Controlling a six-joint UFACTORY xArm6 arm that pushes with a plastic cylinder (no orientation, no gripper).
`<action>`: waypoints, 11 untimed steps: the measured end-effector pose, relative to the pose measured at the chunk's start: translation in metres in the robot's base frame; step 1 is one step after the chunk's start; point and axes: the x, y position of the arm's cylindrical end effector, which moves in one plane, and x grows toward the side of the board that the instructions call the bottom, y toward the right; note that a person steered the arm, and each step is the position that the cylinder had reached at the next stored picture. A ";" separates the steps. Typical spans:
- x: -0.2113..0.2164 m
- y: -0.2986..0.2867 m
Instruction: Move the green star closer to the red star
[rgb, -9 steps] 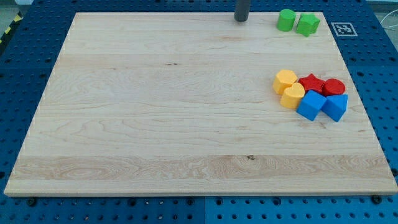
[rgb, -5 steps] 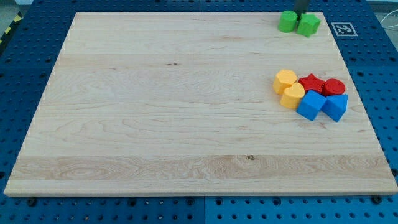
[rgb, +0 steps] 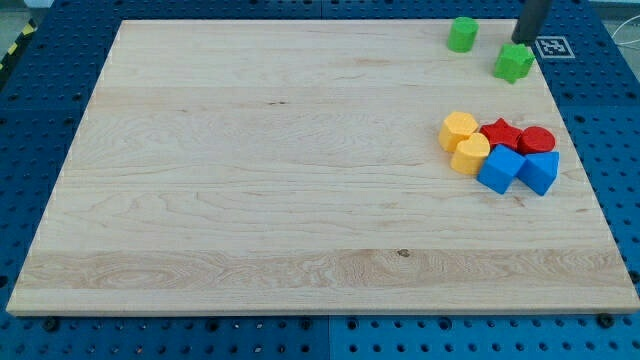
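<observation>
Green star (rgb: 514, 62) lies near the board's top right corner, close to the right edge. My tip (rgb: 527, 42) stands just above it toward the view's top, at or touching the star's upper right side; whether there is contact I cannot tell. The rod is a plain dark shaft with no jaws, so it holds nothing and has no opening to speak of.

A green cylinder (rgb: 462, 34) sits apart to the star's left, close to the board's top edge.

Further down the right side lies a tight cluster. The red star (rgb: 500, 135) is in its middle, with a red cylinder (rgb: 537, 140) touching it on the right. Two yellow blocks sit on its left, one (rgb: 459, 130) above the other (rgb: 470, 155). Two blue blocks (rgb: 499, 169) (rgb: 540, 171) lie along the cluster's lower side. The green star is well apart from this group, toward the view's top.

The board (rgb: 250, 180) is pale wood on a blue perforated table (rgb: 15, 110).
</observation>
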 end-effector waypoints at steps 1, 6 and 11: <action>0.033 0.002; 0.027 -0.029; 0.101 -0.055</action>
